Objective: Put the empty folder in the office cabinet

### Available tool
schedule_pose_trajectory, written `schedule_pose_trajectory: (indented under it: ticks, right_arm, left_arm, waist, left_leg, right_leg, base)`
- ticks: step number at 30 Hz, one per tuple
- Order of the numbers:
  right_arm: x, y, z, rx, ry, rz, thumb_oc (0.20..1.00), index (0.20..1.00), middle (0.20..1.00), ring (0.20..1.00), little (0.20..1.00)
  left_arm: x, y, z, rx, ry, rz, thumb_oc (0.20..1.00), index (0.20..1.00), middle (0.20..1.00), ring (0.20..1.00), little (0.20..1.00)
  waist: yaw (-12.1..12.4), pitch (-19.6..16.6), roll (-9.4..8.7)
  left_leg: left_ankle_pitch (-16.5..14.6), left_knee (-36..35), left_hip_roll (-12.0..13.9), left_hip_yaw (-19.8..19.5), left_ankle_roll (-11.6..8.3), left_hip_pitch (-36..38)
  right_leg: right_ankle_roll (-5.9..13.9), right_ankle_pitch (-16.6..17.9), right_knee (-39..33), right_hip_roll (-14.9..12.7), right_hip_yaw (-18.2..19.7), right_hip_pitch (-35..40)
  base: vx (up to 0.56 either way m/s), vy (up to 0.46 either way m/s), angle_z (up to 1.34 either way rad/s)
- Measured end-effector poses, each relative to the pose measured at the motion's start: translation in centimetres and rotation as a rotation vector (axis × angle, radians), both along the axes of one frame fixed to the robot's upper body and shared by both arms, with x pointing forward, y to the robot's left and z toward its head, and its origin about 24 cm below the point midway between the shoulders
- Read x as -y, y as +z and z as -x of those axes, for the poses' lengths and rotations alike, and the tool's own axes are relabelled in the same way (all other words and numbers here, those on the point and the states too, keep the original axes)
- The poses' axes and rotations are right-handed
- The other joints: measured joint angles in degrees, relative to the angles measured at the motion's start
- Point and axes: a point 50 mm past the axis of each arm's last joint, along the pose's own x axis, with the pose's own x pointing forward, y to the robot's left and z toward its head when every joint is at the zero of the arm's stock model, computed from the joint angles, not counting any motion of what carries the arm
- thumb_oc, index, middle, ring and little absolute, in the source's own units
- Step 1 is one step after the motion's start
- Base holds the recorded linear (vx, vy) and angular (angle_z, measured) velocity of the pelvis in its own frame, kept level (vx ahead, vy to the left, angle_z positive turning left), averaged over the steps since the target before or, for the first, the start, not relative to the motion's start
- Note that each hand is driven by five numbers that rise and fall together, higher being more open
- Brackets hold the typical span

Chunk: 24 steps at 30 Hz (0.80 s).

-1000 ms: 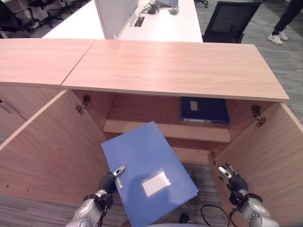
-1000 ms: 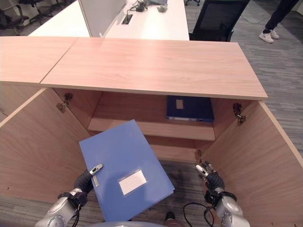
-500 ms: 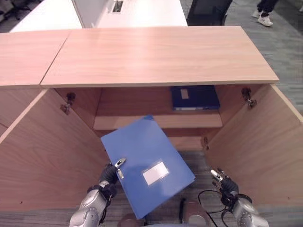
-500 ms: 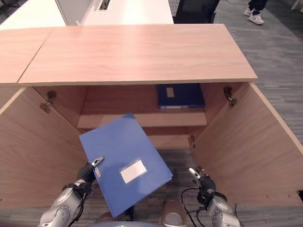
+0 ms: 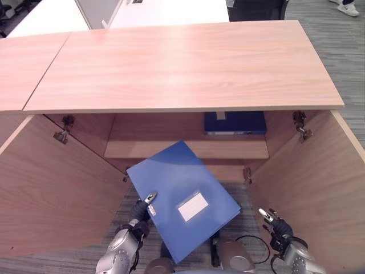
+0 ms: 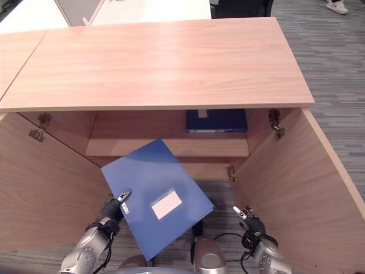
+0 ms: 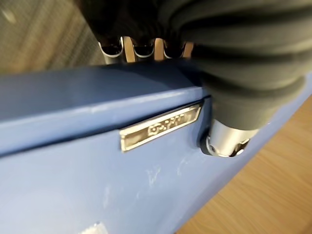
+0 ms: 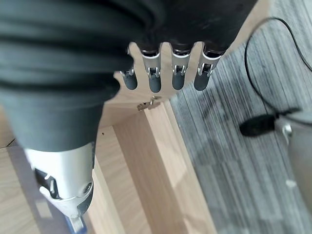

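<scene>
The left hand (image 5: 138,215) has its fingers hidden beneath the blue folder (image 5: 182,197) it grips.

We see a bright blue folder (image 5: 182,200) with a pale, near-white label (image 5: 193,206) at its 4 o'clock and a silver metal strip (image 7: 161,126) on its edge. The cabinet (image 5: 177,65) is light, warm wood with a fine grain across its top, doors and shelf (image 5: 188,149). On the shelf at 1 o'clock lies a darker navy folder (image 5: 235,122) with a small white label. The floor (image 6: 336,68) is grey carpet with thin streaks.
</scene>
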Motion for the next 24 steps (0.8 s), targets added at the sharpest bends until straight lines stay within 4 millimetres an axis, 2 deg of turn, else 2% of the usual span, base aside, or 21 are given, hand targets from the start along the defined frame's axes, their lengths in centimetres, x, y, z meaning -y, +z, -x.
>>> schedule_pose_trajectory:
  ticks: [2, 6, 7, 9, 10, 12, 13, 14, 17, 19, 21, 23, 24]
  right_arm:
    - [0.1, -0.1, -0.1, -0.007, -0.004, 0.003, 1.000, 1.000, 1.000, 1.000, 1.000]
    - [0.2, -0.1, -0.2, -0.006, -0.011, 0.005, 1.000, 1.000, 1.000, 1.000, 1.000]
    - [0.3, 0.0, -0.4, 0.000, -0.010, 0.009, 1.000, 1.000, 1.000, 1.000, 1.000]
    - [0.4, 0.1, -0.4, 0.001, -0.014, 0.014, 1.000, 1.000, 1.000, 1.000, 1.000]
    - [0.4, 0.0, -0.3, -0.002, -0.017, 0.015, 1.000, 1.000, 1.000, 1.000, 1.000]
    - [0.4, 0.0, -0.2, -0.007, -0.024, 0.019, 1.000, 1.000, 1.000, 1.000, 1.000]
    - [0.6, 0.1, -0.2, -0.008, -0.027, 0.027, 1.000, 1.000, 1.000, 1.000, 1.000]
    - [0.7, 0.2, -0.4, -0.004, -0.026, 0.032, 1.000, 1.000, 1.000, 1.000, 1.000]
    - [0.8, 0.4, -0.8, 0.008, -0.023, 0.038, 1.000, 1.000, 1.000, 1.000, 1.000]
    - [1.0, 0.4, -0.5, 0.000, -0.027, 0.041, 1.000, 1.000, 1.000, 1.000, 1.000]
    - [1.1, 0.1, 0.1, -0.015, -0.034, 0.041, 1.000, 1.000, 1.000, 1.000, 1.000]
    - [1.4, -0.2, 1.2, -0.038, -0.046, 0.044, 1.000, 1.000, 1.000, 1.000, 1.000]
    - [1.6, -0.3, 1.6, -0.049, -0.053, 0.048, 1.000, 1.000, 1.000, 1.000, 1.000]
  left_arm:
    - [0.1, 0.2, -0.3, 0.012, -0.005, -0.003, 0.200, 0.200, 0.200, 0.200, 0.200]
    - [0.5, 0.5, -1.0, 0.033, -0.015, 0.002, 0.200, 0.200, 0.200, 0.200, 0.200]
    - [0.6, 0.4, -0.8, 0.028, -0.013, 0.006, 0.200, 0.200, 0.200, 0.200, 0.200]
    - [0.8, 0.4, -0.9, 0.028, -0.019, 0.007, 0.200, 0.200, 0.200, 0.200, 0.200]
    - [0.8, 0.5, -1.0, 0.032, -0.021, 0.008, 0.200, 0.200, 0.200, 0.200, 0.200]
    - [0.9, 0.6, -1.1, 0.037, -0.021, 0.010, 0.200, 0.200, 0.200, 0.200, 0.200]
    - [0.9, 0.6, -1.2, 0.036, -0.018, 0.015, 0.200, 0.200, 0.200, 0.200, 0.200]
    - [0.8, 0.6, -1.1, 0.032, -0.011, 0.013, 0.200, 0.200, 0.200, 0.200, 0.200]
    - [0.7, 0.3, -1.0, 0.018, -0.001, 0.008, 0.200, 0.200, 0.200, 0.200, 0.200]
    - [0.7, -0.1, -0.7, -0.002, 0.008, 0.015, 0.200, 0.200, 0.200, 0.200, 0.200]
    - [0.6, -0.2, -0.5, -0.011, 0.010, 0.011, 0.200, 0.200, 0.200, 0.200, 0.200]
    - [0.8, -0.2, -0.5, -0.009, 0.006, 0.017, 0.200, 0.200, 0.200, 0.200, 0.200]
    - [1.0, -0.3, -0.5, -0.009, 0.003, 0.023, 0.200, 0.200, 0.200, 0.200, 0.200]
  waist:
    - [-0.02, -0.25, -0.41]
    - [0.13, 0.54, -3.24]
    - [0.67, 0.66, -3.55]
    - [0.83, 1.00, -4.07]
    - [0.81, 1.08, -4.24]
    - [0.81, 1.05, -4.33]
    - [1.07, 0.64, -3.60]
    - [1.26, 0.70, -3.24]
    - [1.71, 0.30, -2.58]
    - [2.32, 0.12, -2.36]
    - [2.56, -0.18, -1.86]
    - [2.31, -1.06, -0.48]
    - [2.28, -1.73, 0.66]
  left_leg:
    - [1.10, 2.05, -0.18, 0.47, -2.08, -0.96]
    - [3.64, 17.63, -2.58, -0.49, -6.99, -8.38]
    - [4.12, 21.37, -2.79, -0.45, -7.20, -9.60]
    - [4.49, 24.52, -1.90, -0.37, -7.10, -11.36]
    - [4.09, 23.95, -0.85, 1.09, -6.73, -11.65]
    - [4.22, 16.45, 2.51, 3.36, -6.72, -10.40]
    - [4.24, 6.36, 5.16, 3.27, -7.22, -8.88]
    - [4.42, 2.00, 6.19, 2.62, -7.62, -7.94]
    - [4.60, -0.49, 6.37, 0.96, -7.88, -7.35]
    - [4.89, -1.85, 5.78, -1.61, -8.36, -6.26]
    - [5.11, -2.97, 5.73, -0.25, -8.07, -5.15]
    - [5.49, -4.26, 5.68, 1.89, -7.56, -3.87]
    - [6.75, -4.17, 5.72, 1.98, -6.35, -3.57]
  right_leg:
    - [-0.69, -0.44, -0.16, -0.07, -0.28, 0.38]
    - [-2.49, -1.10, -1.62, -2.00, -1.46, 3.08]
    - [-3.48, -1.21, -1.68, -1.77, -1.67, 3.97]
    - [-4.66, -1.95, -1.68, -1.78, -2.17, 5.15]
    - [-4.68, -1.98, -2.23, -1.83, -2.92, 5.85]
    - [-5.12, -2.41, -2.29, -1.45, -3.74, 6.36]
    - [-4.81, -2.44, -2.45, -0.40, -3.67, 6.54]
    - [-4.88, -2.38, -2.44, 0.28, -3.21, 6.56]
    - [-4.81, -2.28, -3.37, 1.03, -2.77, 7.37]
    - [-4.32, -2.08, -5.48, 1.96, -1.21, 9.94]
    - [-4.04, -0.92, -7.63, 2.06, -0.21, 12.09]
    - [-1.83, -0.76, -9.11, 1.33, 0.20, 13.88]
    - [-0.79, -1.03, -9.23, 1.34, 0.32, 13.86]
  base:
    - [0.09, -0.183, 0.16]
    - [0.05, -0.091, 0.21]
    - [0.15, -0.021, 0.09]
    - [0.19, 0.074, 0.13]
    - [0.19, 0.108, 0.26]
    - [0.19, 0.115, 0.20]
    - [0.18, 0.112, -0.01]
    - [0.11, 0.068, -0.09]
    - [0.14, 0.081, -0.23]
    - [0.22, 0.153, -0.35]
    - [0.21, 0.249, -0.35]
    - [0.10, 0.236, -0.13]
    - [0.05, 0.222, 0.06]
